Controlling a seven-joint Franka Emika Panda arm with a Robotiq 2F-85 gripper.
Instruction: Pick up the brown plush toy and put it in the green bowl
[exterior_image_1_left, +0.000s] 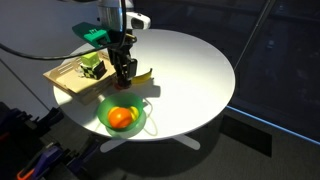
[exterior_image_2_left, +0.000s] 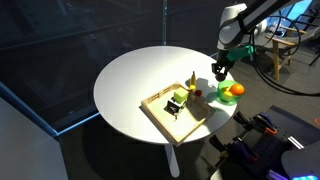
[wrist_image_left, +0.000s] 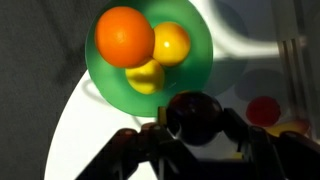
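Gripper (wrist_image_left: 196, 130): Robotiq, on a Panda arm; dark fingers (wrist_image_left: 150, 138) closed against both sides of the brown plush toy (wrist_image_left: 196, 110). In both exterior views the gripper (exterior_image_1_left: 124, 72) (exterior_image_2_left: 219, 68) points downward near the table edge

Brown plush toy: one, dark maroon, roundish; clamped between the fingers, just outside the rim of the green bowl (wrist_image_left: 100, 70) and not inside it. Whether it is clear of the table cannot be told from the wrist view; in the exterior views it is only a dark lump at the fingertips

Green bowl: one, round, shallow, on the table near its edge (exterior_image_1_left: 141, 124) (exterior_image_2_left: 228, 101). Contents:
- orange (wrist_image_left: 125, 36) (exterior_image_1_left: 120, 118), one
- smaller orange-yellow fruit (wrist_image_left: 171, 43), touching the orange
- yellow fruit (wrist_image_left: 147, 76), partly under the other two

Red ball (wrist_image_left: 263, 110): one, small, on the table beside the gripper, apart from the bowl; also seen in an exterior view (exterior_image_2_left: 197, 93)

Banana (exterior_image_1_left: 146, 76) (exterior_image_2_left: 192, 80): one, yellow, on the table between the wooden tray and the gripper

Wooden tray (exterior_image_1_left: 62, 82) (exterior_image_2_left: 160, 116): one, rectangular, low-rimmed, holding small green and dark items too small to identify

Table (exterior_image_1_left: 190, 65) (exterior_image_2_left: 130, 75): round, white, on a central base
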